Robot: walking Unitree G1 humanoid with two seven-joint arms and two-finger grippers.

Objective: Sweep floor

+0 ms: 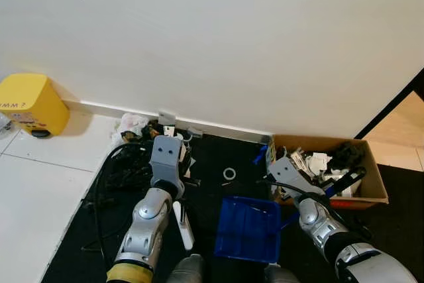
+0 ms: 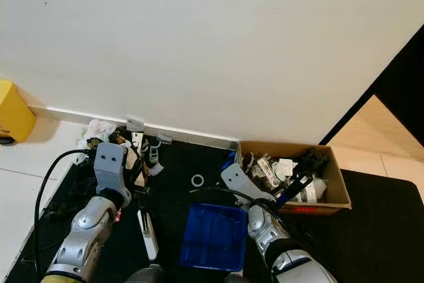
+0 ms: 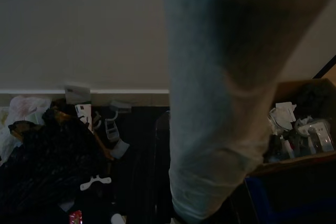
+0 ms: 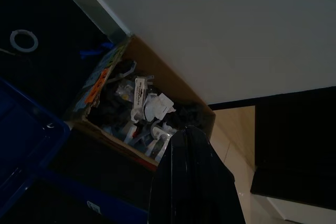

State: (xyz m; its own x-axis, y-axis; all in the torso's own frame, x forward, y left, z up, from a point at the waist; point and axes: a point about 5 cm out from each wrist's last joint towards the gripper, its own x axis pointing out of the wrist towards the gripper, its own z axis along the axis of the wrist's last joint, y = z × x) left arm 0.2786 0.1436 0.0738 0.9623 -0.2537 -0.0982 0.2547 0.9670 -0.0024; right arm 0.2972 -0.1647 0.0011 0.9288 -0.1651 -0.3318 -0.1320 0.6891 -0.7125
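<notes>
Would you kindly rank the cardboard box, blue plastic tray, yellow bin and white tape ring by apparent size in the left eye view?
1. Open cardboard box
2. Blue plastic tray, close to the box
3. Yellow bin, cropped by the frame
4. White tape ring

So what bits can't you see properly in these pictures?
- Left gripper's jaws: in the left eye view the grey wrist block covers them.
- What the right gripper holds, if anything: too small and cluttered over the brown cardboard box.
- Blue plastic dustpan: its handle is hidden behind the right arm.
- Yellow plastic bin: cut off by the left edge.
- Left wrist view: a blurred grey shape blocks the middle.
</notes>
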